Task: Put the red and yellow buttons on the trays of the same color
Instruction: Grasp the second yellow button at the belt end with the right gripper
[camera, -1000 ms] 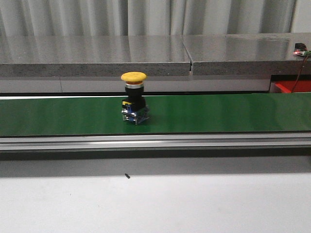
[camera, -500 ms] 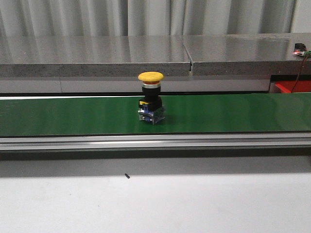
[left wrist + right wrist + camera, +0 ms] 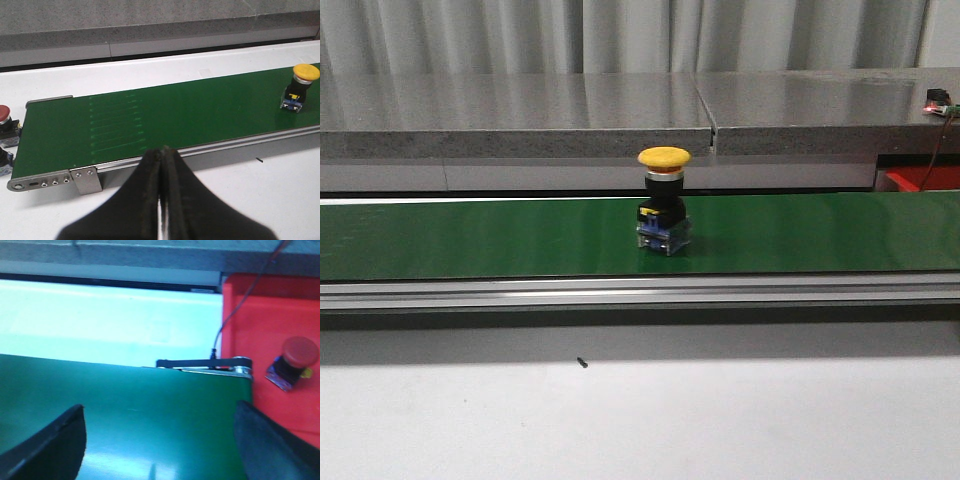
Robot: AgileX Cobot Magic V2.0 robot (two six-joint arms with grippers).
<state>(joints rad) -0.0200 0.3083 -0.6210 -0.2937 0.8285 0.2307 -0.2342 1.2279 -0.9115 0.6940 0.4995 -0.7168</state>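
Observation:
A yellow button [image 3: 664, 200] with a mushroom cap stands upright on the green conveyor belt [image 3: 470, 238], near its middle; the left wrist view shows the same yellow button [image 3: 299, 87] far down the belt. My left gripper [image 3: 162, 152] is shut and empty, hovering by the belt's near rail. My right gripper [image 3: 160, 425] is open over the belt's end with nothing between its fingers. Beside that end lies the red tray [image 3: 270, 315] holding a red button [image 3: 294, 362]. Another red button [image 3: 6, 120] waits off the belt's other end. No yellow tray is in view.
A grey stone ledge [image 3: 520, 110] runs behind the belt. An aluminium rail [image 3: 640, 292] edges the belt's front, with white tabletop [image 3: 640, 420] before it. A black cable [image 3: 235, 310] crosses the red tray. A corner of the red tray [image 3: 923, 179] shows at right.
The yellow button has ridden the belt to the right, from left of centre to about the middle. Nothing else in the front view has moved.

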